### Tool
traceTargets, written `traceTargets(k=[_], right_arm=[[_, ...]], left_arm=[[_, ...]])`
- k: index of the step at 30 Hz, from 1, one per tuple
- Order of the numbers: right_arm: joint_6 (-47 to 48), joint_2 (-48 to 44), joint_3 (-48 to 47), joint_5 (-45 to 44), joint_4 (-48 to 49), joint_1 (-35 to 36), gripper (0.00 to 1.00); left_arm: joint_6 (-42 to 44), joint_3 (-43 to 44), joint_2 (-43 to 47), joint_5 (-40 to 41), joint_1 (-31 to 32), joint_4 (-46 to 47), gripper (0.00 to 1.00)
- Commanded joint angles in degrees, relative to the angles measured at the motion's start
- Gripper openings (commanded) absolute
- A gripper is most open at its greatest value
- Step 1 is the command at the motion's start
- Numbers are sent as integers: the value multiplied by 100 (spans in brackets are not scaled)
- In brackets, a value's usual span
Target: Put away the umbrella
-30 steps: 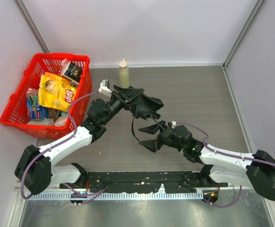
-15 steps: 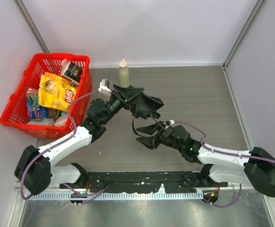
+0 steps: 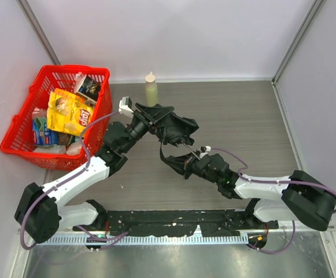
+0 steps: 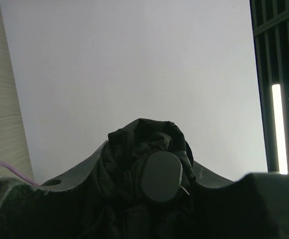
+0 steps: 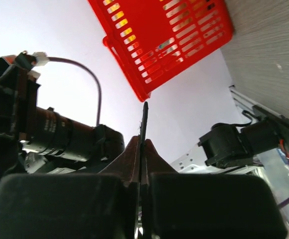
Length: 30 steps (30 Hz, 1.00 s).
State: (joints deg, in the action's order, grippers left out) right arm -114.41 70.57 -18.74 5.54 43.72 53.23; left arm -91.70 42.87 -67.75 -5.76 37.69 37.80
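The umbrella (image 3: 176, 128), a crumpled black fabric bundle, is held above the table's middle. My left gripper (image 3: 156, 119) is shut on its left end. In the left wrist view the folded fabric (image 4: 134, 149) and an oval black cap (image 4: 159, 174) fill the space between the fingers of that gripper (image 4: 146, 172). A thin black wrist strap (image 3: 163, 152) loops down from the bundle. My right gripper (image 3: 182, 165) sits just below the umbrella, shut on that strap. In the right wrist view the strap (image 5: 144, 119) stands edge-on out of the gripper (image 5: 143, 149), whose jaws are pressed together.
A red basket (image 3: 17, 136) with a yellow chip bag (image 3: 69, 113) and other packets stands at the back left; the right wrist view also catches the basket (image 5: 184, 45). A pale squeeze bottle (image 3: 151, 90) stands by the back wall. Walls close three sides.
My right gripper moved up and left toward the umbrella and went from open to shut on the strap. The left gripper kept its hold and shifted only slightly.
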Motion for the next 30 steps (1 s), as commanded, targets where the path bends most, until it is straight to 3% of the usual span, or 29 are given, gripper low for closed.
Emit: traceTargets(k=[1, 7, 11, 15, 19, 23, 25, 30], right_arm=[[-42, 299, 11, -142, 1189, -311, 1], [2586, 976, -867, 1149, 1885, -1350, 1], [2916, 1318, -1061, 1440, 2966, -1728, 1], [3135, 1846, -1509, 1914, 3581, -1772, 1], [3433, 1848, -1405, 1697, 3986, -1834, 1], [4189, 1329, -1046, 1415, 3644, -1843, 1], [5012, 673, -790, 1091, 3312, -1851, 1], [6324, -384, -403, 159, 2458, -1571, 1]], left_arm=[[-471, 283, 332, -319, -16, -234, 0], [-245, 766, 709, -1146, 1, -3529, 0], [467, 1021, 816, -1331, -7, -5674, 0], [653, 688, 684, -1569, 27, -6012, 0], [1609, 1073, 351, -710, 19, -7539, 0], [1805, 1109, -97, -252, 1, -7884, 0], [1858, 1065, -431, 12, -16, -8033, 0], [1533, 670, -1126, 460, -51, -7832, 0]])
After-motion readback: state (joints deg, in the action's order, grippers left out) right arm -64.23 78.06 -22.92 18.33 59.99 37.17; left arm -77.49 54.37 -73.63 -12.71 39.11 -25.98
